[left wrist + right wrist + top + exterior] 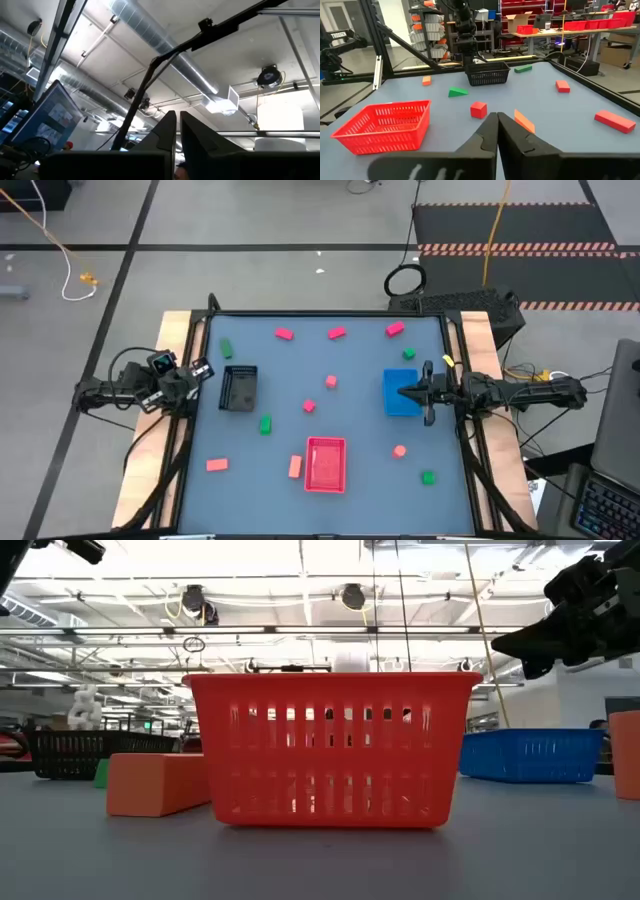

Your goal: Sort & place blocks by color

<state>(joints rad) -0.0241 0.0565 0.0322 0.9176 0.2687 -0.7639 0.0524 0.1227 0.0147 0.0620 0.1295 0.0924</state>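
The blocks lie scattered flat on the blue-grey table: magenta ones [284,334] [337,333] [395,329] along the far side, green ones [227,349] [265,423] [428,477], and salmon ones [217,465] [295,467] [400,451]. A red block [478,109] and a salmon block [524,121] lie ahead of my right gripper [497,116]. This gripper is shut and empty and hovers over the blue tray [401,393]. My left gripper [178,114] is shut. It waits at the table's left edge [200,370], tipped up toward the ceiling.
The black tray [238,388] stands left of centre, and the red tray [326,464] stands near the front edge. The red tray [330,750] fills the middle of the low view, with a salmon block [160,783] beside it. A few blocks lie between the trays.
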